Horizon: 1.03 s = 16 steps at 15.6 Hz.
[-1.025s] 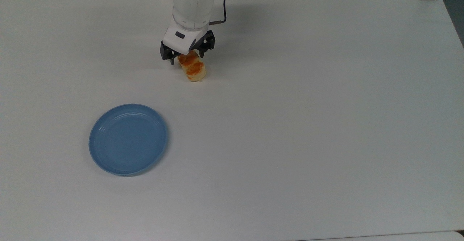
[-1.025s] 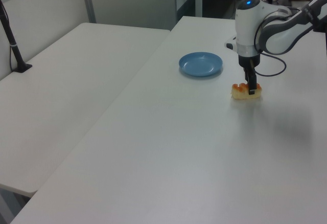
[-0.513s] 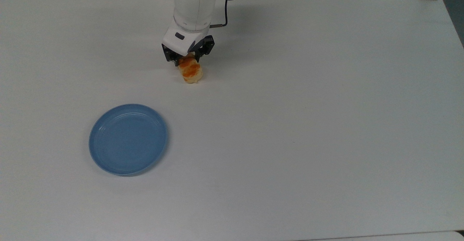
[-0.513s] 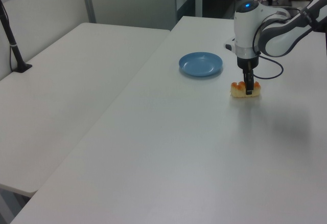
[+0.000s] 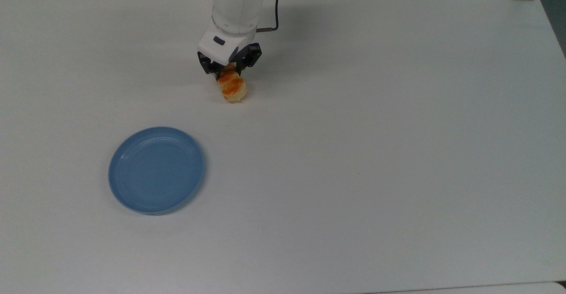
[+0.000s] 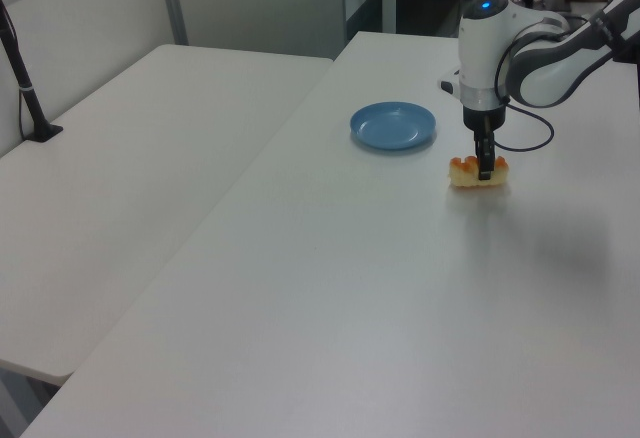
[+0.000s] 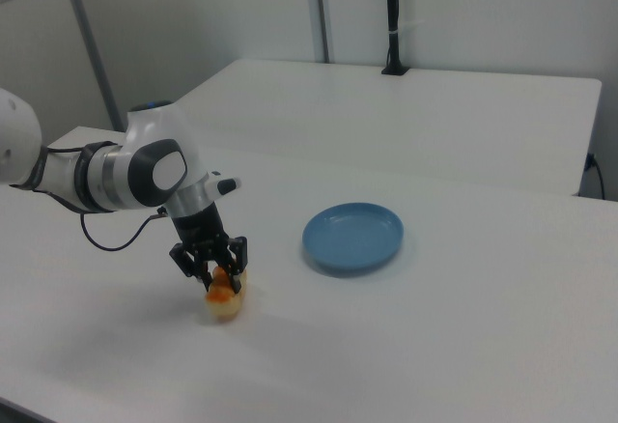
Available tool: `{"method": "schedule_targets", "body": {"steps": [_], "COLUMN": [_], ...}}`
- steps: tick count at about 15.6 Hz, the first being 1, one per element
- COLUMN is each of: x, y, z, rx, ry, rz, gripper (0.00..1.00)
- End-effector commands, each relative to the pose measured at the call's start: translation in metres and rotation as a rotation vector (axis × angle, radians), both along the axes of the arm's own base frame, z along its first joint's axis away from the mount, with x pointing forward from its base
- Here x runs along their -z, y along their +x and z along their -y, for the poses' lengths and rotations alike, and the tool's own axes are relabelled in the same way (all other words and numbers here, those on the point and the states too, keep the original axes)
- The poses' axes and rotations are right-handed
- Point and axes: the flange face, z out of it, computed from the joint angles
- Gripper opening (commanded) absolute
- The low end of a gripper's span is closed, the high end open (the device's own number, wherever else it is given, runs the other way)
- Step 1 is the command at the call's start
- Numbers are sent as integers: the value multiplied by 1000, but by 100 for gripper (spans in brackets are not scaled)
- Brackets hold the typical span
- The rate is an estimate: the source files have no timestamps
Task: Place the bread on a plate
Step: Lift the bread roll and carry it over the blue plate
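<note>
Since a second ago the gripper (image 5: 227, 69) has narrowed from a spread stance astride the bread (image 5: 232, 87) to a half-open, still closing grip near its middle, and the roll has swung slightly, so that less of its length shows below the fingers in the top view. The black fingers (image 6: 484, 166) now pinch the roll across its width, one on each long side; in the left view they cross the middle of its side face. The bread is a small oblong roll, pale yellow and soft-looking at the base, with rounded orange-brown glazed humps along its top. It sits low at the white table (image 5: 376, 152); whether its underside touches the surface cannot be told. The table top is smooth, matt and flat. The plate (image 5: 156, 169) is round, shallow, light blue and plastic-looking, with faint concentric rings near its rim; it lies flat and bare, well apart from the bread, nearer the camera and toward the top view's left. The arm's last link is a glossy white cylinder ending in a white housing with dark finger mounts, and a thin black cable (image 5: 276, 6) loops beside it. In the right view the gripper (image 7: 214, 269) reaches down from the right view's left onto the roll (image 7: 225, 296), the plate (image 7: 352, 236) lying toward the right view's right.
</note>
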Motion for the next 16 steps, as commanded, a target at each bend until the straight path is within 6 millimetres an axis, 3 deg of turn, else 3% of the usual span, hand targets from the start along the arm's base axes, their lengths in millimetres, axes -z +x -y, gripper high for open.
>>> {"method": "schedule_targets", "body": {"steps": [1,5,8,10,13,16], "x": [-45,-96,-107,-122,-134,-131], "y": [19,54,91,115,140,159], "z": [6,25,37,56,81,95], "rx": [49,127,174,230,327,376], "ry": [-4,37,53,83,101,93], "rz": [28,81,49,79,136,152], "gripper": [47,47,47,46,46,46]}}
